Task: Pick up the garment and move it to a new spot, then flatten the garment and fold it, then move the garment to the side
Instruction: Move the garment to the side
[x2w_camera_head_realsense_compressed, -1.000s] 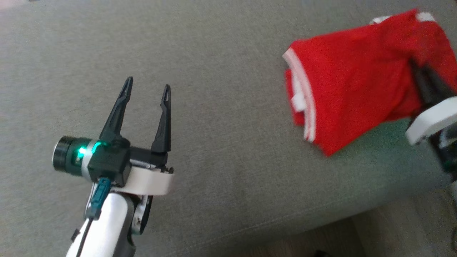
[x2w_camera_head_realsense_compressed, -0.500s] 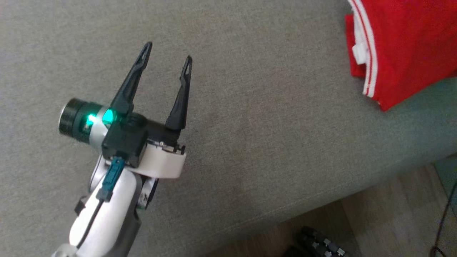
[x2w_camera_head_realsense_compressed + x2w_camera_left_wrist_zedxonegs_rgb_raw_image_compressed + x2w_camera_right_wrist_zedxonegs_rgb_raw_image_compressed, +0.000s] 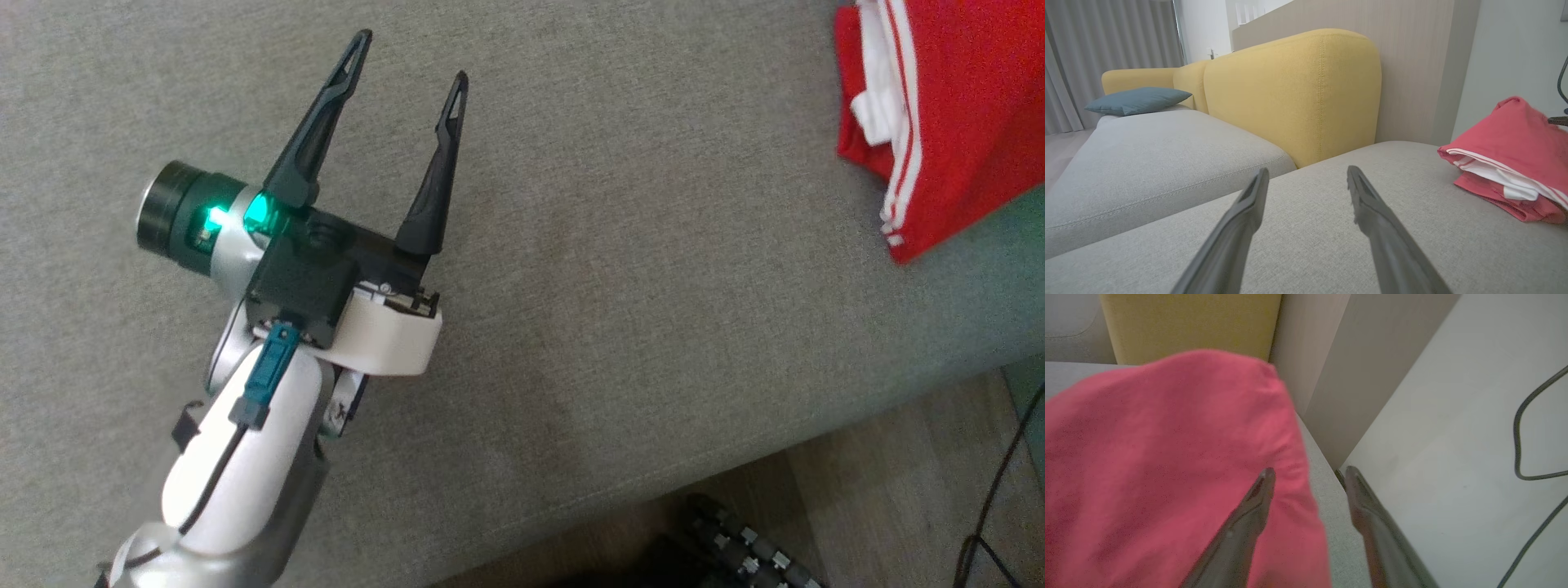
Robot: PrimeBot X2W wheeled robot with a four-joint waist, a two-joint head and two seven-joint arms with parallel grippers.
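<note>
The red cloth garment with white trim (image 3: pixel 955 122) is looking soft and matt, its folds smooth. The grey sofa seat (image 3: pixel 612 286) is showing a coarse woven fabric, and the yellow upholstered backrest (image 3: pixel 1290 94) is showing a similar weave with stitched seams. The left gripper (image 3: pixel 412 55) is showing matt dark plastic fingers (image 3: pixel 317 124), while its white forearm shell (image 3: pixel 237 465) is gleaming, smooth and glossy.

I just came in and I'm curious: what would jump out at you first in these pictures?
The bright red garment with white stripes, folded near the right edge of the grey sofa seat, grabs the eye first. Next comes the left gripper, fingers spread wide over bare cushion, with a green light glowing on it. Behind stands a yellow backrest.
</note>
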